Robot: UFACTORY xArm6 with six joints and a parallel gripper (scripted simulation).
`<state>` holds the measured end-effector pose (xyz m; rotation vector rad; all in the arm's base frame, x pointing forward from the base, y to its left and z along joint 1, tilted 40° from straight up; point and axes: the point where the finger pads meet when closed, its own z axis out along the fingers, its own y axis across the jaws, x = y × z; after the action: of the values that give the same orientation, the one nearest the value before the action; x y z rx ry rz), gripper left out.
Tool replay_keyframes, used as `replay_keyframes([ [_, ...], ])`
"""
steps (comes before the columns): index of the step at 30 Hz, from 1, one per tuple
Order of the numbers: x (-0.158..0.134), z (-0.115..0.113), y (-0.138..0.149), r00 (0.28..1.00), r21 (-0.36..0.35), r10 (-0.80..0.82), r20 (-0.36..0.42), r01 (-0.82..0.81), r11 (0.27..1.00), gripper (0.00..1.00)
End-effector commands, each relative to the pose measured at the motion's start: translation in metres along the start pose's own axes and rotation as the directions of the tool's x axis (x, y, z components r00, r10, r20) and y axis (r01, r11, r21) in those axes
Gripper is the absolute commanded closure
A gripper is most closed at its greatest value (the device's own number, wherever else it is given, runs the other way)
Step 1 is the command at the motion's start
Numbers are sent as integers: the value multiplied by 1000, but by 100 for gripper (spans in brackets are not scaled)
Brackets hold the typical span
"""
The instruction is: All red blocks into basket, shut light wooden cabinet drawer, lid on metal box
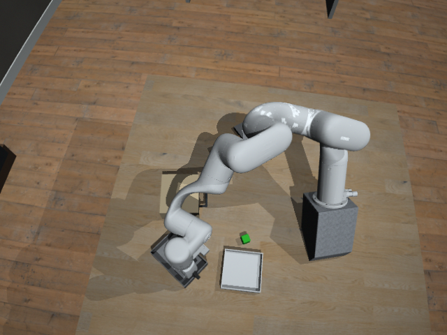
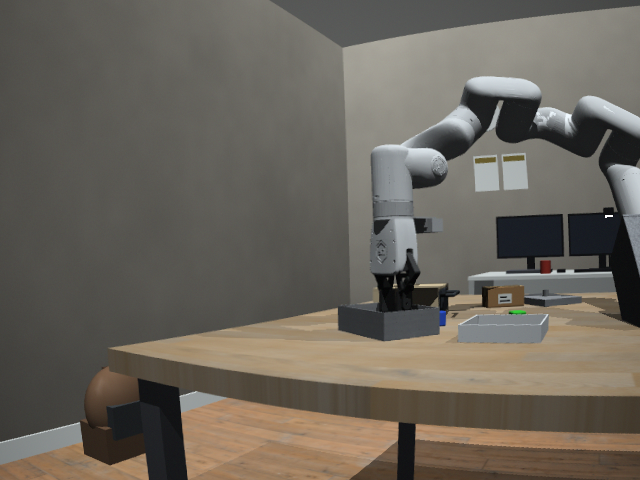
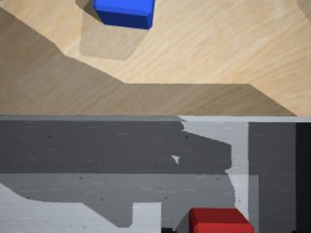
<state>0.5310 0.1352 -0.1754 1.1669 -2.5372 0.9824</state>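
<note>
From the top view, the arm is reaching from its grey pedestal (image 1: 344,248) toward the bench's near-left part, its wrist covering most of the open metal box (image 1: 158,256). The white basket (image 1: 223,268) is lying just beside the box, nearer the pedestal, with nothing showing inside it. A green block (image 1: 245,238) is sitting close to the basket's far rim. The light wooden cabinet (image 1: 166,190) is lying partly under the forearm, so whether its drawer is out cannot be told here.

In the exterior view, the gripper (image 2: 397,302) is hanging straight down with its fingertips inside the box walls. The jaws are standing part open, with nothing between them. The box has no lid on it; a flat grey piece with a knob (image 2: 552,298) lying well apart toward the far side is probably that lid. Two wall sheets and a label on a small cardboard box (image 2: 502,296) are showing, but no writing is readable.

In the wrist view, the red block (image 3: 220,220) is lying on the box floor at the frame's bottom edge, near the right inner wall. A blue block (image 3: 125,12) is sitting outside on the bench.

To grasp well, I judge the fingers should straddle the red block squarely, stay clear of that nearby wall, and close only once level with its sides.
</note>
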Motion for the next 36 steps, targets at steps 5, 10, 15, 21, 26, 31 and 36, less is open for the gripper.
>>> replay_keyframes([
  [5,-2,-2,-1,1000,1,1,4,-1,1000,43],
  [10,-3,-2,-2,1000,1,1,4,-1,1000,43],
  [15,-3,-2,-2,1000,1,1,4,-1,1000,43],
  [21,-3,-2,-2,1000,1,1,4,-1,1000,43],
  [26,-3,-2,-2,1000,1,1,4,-1,1000,43],
  [31,-3,-1,-2,1000,1,1,4,-1,1000,43],
  [36,-3,1,-2,1000,1,1,4,-1,1000,43],
])
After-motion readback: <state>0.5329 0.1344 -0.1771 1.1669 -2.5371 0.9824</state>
